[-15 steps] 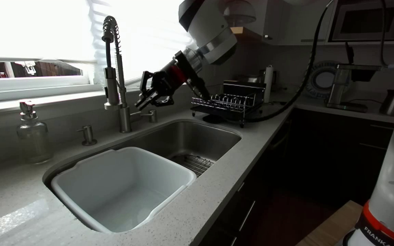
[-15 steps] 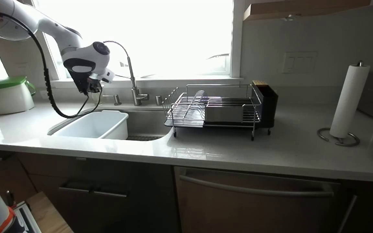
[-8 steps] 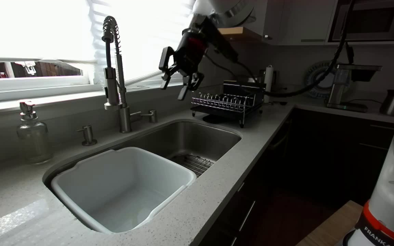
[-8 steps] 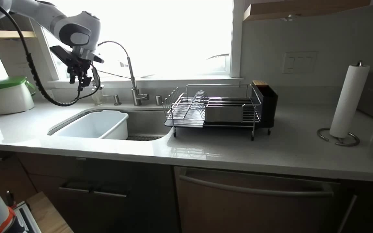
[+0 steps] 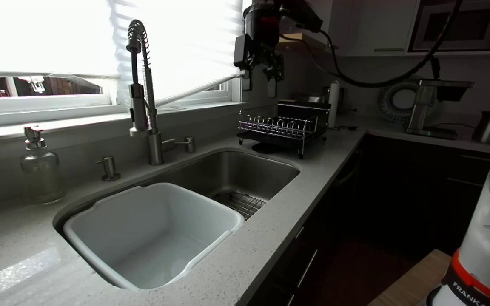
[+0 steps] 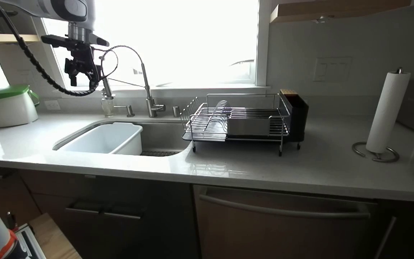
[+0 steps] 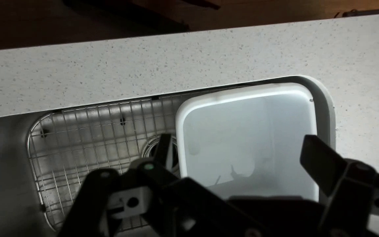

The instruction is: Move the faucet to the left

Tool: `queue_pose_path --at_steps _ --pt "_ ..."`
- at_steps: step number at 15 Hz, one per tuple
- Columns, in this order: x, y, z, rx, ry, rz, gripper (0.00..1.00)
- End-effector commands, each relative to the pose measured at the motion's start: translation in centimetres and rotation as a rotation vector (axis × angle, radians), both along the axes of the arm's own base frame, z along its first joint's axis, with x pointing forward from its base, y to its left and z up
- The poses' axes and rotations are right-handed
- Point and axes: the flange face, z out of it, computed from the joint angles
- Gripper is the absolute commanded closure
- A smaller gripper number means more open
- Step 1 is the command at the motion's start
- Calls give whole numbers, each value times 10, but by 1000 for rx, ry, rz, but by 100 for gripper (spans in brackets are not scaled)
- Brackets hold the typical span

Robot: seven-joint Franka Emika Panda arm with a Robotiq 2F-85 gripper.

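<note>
Faucet (image 6: 146,81) (tall chrome spring-coiled gooseneck) is arching to nine o'clock behind grey steel sink (image 6: 164,133) in an exterior view, perhaps as tasked | black fingers (image 7: 321,164) are hanging spread, gripping nothing, presumably for clearance

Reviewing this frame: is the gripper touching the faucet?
Apart. In an exterior view, a broad stretch of bright window shows between the open gripper and the faucet.

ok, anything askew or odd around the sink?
Yes: the white pleated window shade looks crooked. In an exterior view its bottom edge slopes down toward the chrome spring-coil gooseneck faucet rather than running parallel to the white windowsill.
</note>
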Motion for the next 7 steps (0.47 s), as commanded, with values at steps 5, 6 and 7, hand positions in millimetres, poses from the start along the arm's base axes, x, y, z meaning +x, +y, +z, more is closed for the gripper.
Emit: queue_pose_path --at_steps 5,6,7 --pt "2 1 -2 0 7 0 0" --pt "2 1 -2 0 7 0 0" --pt "2 1 -2 0 7 0 0"
